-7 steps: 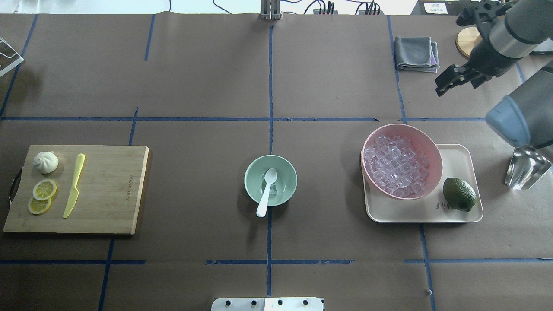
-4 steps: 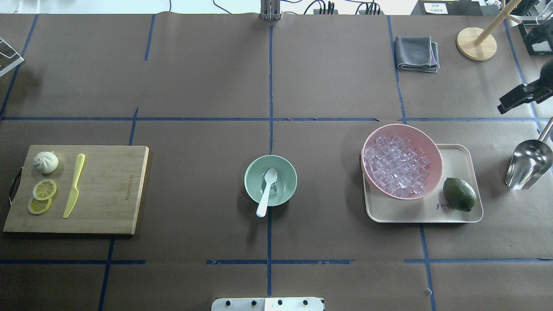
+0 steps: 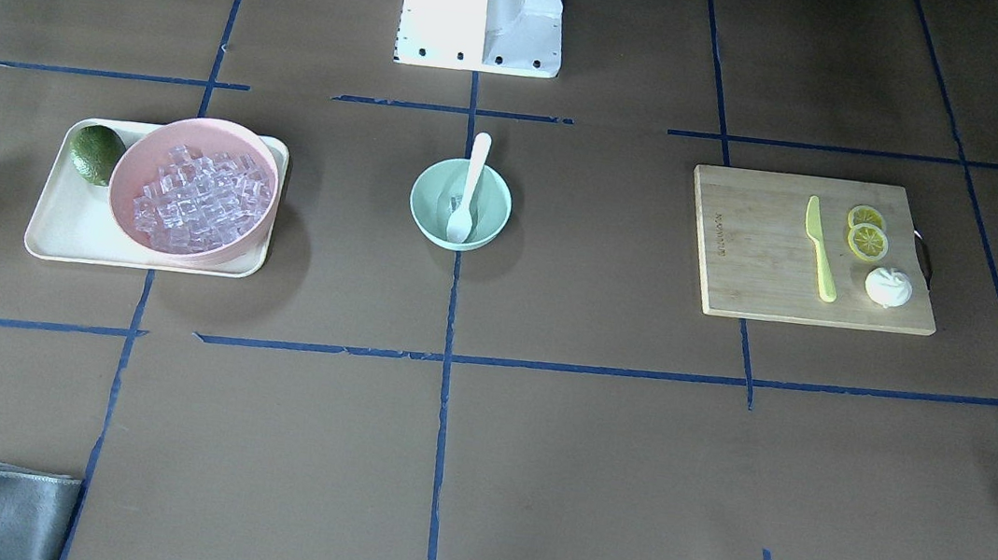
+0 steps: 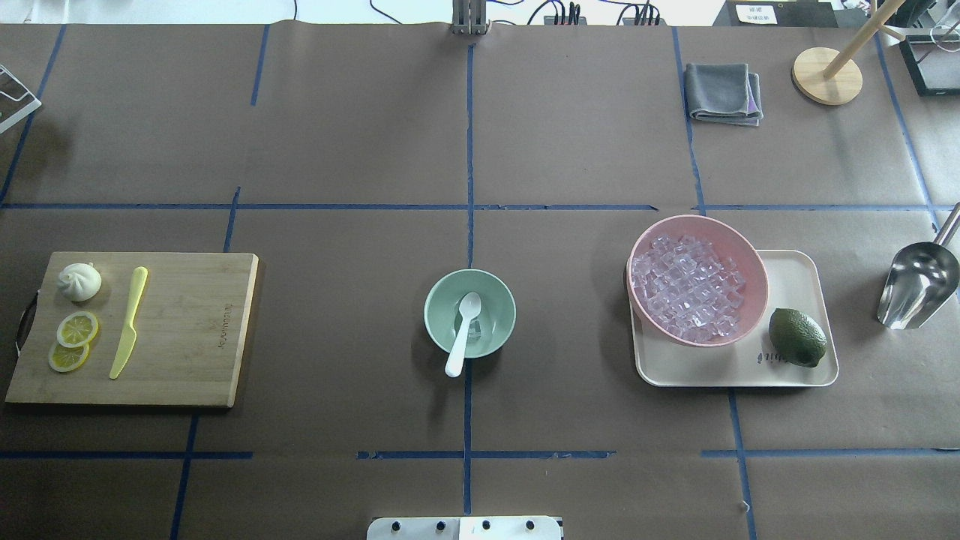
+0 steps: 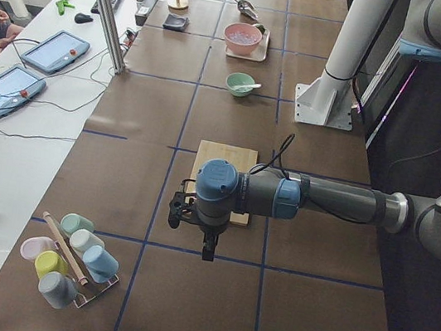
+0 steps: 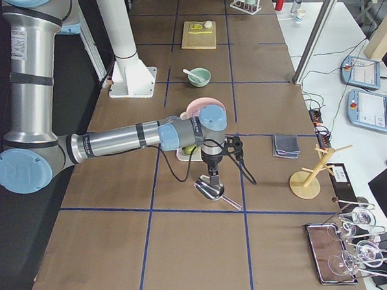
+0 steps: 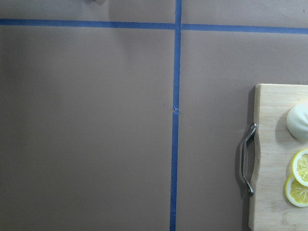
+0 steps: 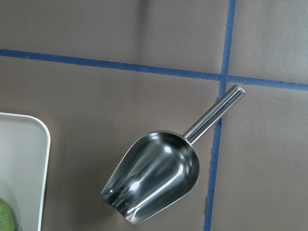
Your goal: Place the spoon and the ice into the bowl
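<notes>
Front-facing view: the white spoon [image 3: 470, 185] lies in the mint-green bowl [image 3: 431, 221], its handle over the rim.
Overhead view: one ice cube [image 4: 472, 328] sits just beside it inside (the cutting board [image 4: 187, 330] print is unreadable).
Side views: the left gripper [image 5: 207, 247] and the right gripper [image 6: 212, 178] are above the worktop [image 5: 182, 302]; the state of the jaws I cannot tell.

The table is matt grey-brown and smooth, crossed by smooth blue tape [image 4: 469, 150]. The green bowl [image 4: 499, 307] looks smooth and matt. The white spoon [image 4: 463, 330] is plastic with a slight sheen. The ice cube [image 4: 475, 327] and the heaped cubes [image 4: 686, 296] at the right are clear and glassy. The pink bowl [image 4: 754, 279] and cream tray [image 4: 795, 277] are matt. The scoop [image 8: 156, 180] is mirror-polished metal. The board [image 4: 187, 330] is grained wood with a shiny metal handle [image 7: 248, 159]. The knife [image 4: 129, 322] is plastic and the far grey cloth [image 4: 720, 91] is soft.
</notes>
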